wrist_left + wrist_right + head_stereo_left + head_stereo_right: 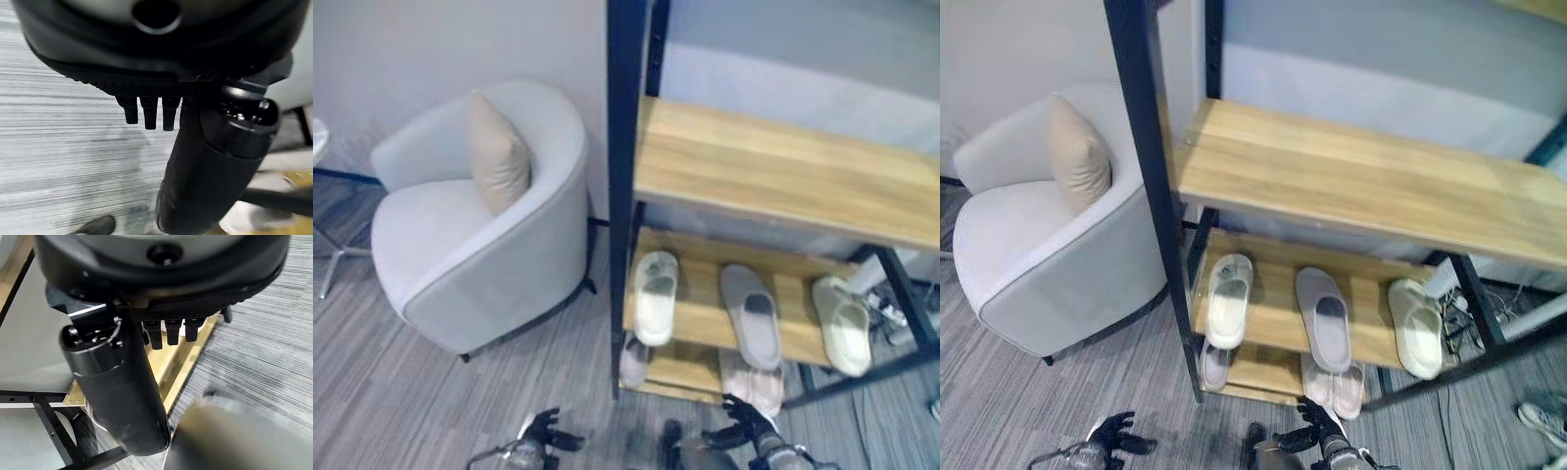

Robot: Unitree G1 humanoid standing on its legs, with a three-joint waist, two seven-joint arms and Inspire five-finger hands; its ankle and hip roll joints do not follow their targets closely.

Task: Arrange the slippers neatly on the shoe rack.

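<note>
The left hand [540, 437] hangs low over the grey striped floor [391, 401], its fingers loosely spread and relaxed, holding nothing. Behind it stands a pale grey armchair [480, 245] with a beige cushion [497, 157] propped in its corner, close beside the rack's dark left post.

The shoe rack [626, 147] has dark metal uprights and wooden shelves. Its top shelf [783, 171] is bare. On the middle shelf [700, 313] lie three slippers, well apart from each other: a white slipper [655, 297] at the left end, a grey slipper [753, 315] in the middle, angled a little, and a cream slipper [843, 324] at the right end, overhanging the front edge. On the bottom shelf [680, 370] a pale slipper [634, 360] shows under the left end, and a pinkish pair [754, 384] lies side by side further right.

These look like soft foam slides, so they are probably light, a bit squashy and not fragile; the smooth sole may slip on wood. The strap band across the top, or a pinch at the side of the sole, seems the best place to take hold.

The right hand [751, 421] hovers just before the pinkish pair, fingers open and spread, gripping nothing. Cables and oddments [891, 313] lie on the floor at the rack's right. The shelves sit low and close together, so reaching in leaves little room.
</note>
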